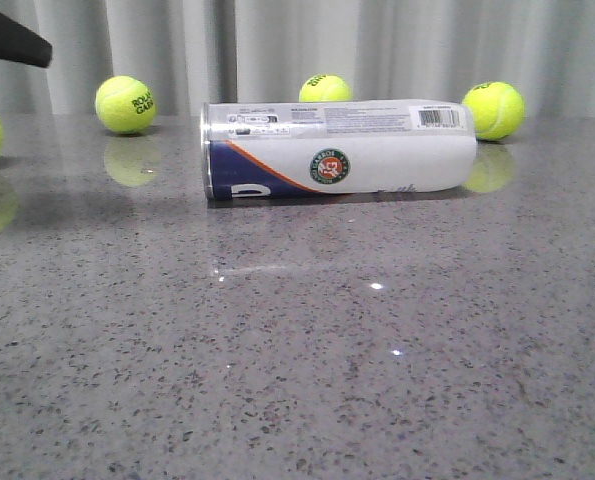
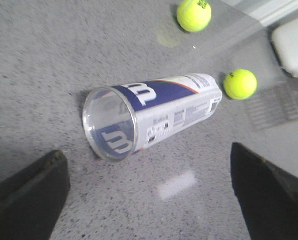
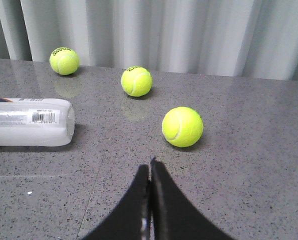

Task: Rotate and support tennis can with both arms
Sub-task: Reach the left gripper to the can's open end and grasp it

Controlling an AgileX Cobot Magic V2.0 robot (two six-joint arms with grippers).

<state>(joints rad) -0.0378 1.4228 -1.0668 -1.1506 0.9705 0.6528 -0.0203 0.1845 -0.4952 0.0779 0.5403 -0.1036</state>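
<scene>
The long cylindrical navy-and-white plastic tennis can [image 1: 337,150] is seen lying on its side on the speckled grey stone surface [image 1: 297,370], its silver-rimmed open mouth turned toward the left arm. The left black end effector [image 2: 149,192] is held above that mouth with its fingers [image 2: 28,197] spread wide apart, nothing between them. The right black end effector [image 3: 150,167] is pressed together, empty, near a yellow-green tennis ball [image 3: 182,126]. Other balls are scattered behind the can.
</scene>
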